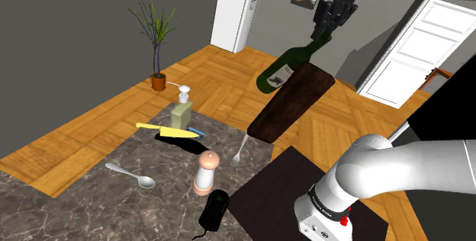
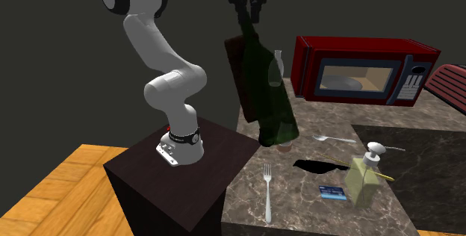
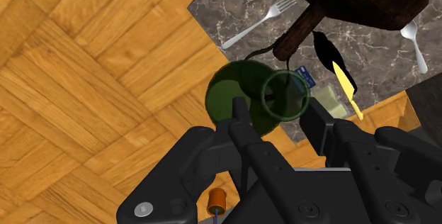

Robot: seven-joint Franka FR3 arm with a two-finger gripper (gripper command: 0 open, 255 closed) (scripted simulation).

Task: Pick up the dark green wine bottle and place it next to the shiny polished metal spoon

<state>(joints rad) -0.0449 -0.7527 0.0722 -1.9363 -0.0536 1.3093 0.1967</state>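
Held high in the gripper [image 1: 326,27], well above the surface [image 1: 84,201]: the dark green wine bottle [image 1: 284,70]. Pinched at the neck between the 2 black fingers [image 3: 241,120], pressed to the glass from either side, as seen in the wrist view. Tilted, not plumb: neck up toward the gripper, base lower and toward the shoulder view's left. Hanging past the surface's edge, over the wooden floor [image 3: 85,81] to judge by the wrist view, near the corner of the marbled top.

Well apart from the metal spoon [image 1: 131,175], itself flat on the surface near the shoulder view's lower left, bowl toward that view's right, handle running up and to the left. Between bottle and spoon: a dark wooden board [image 1: 294,106] up in the air on a slant, a fork [image 1: 240,149], a pepper mill [image 1: 204,172]. Farther back, a soap dispenser [image 1: 181,114] and a yellow knife [image 1: 169,130].

Probably next: carry down and toward the shoulder view's left, across the surface. Then bring the long axis upright, so as to land base-first. Best aimed at bare stone just beside the spoon, not on it, and clear of the mill. Some risk of so tall and narrow a bottle toppling if let go while leaning.
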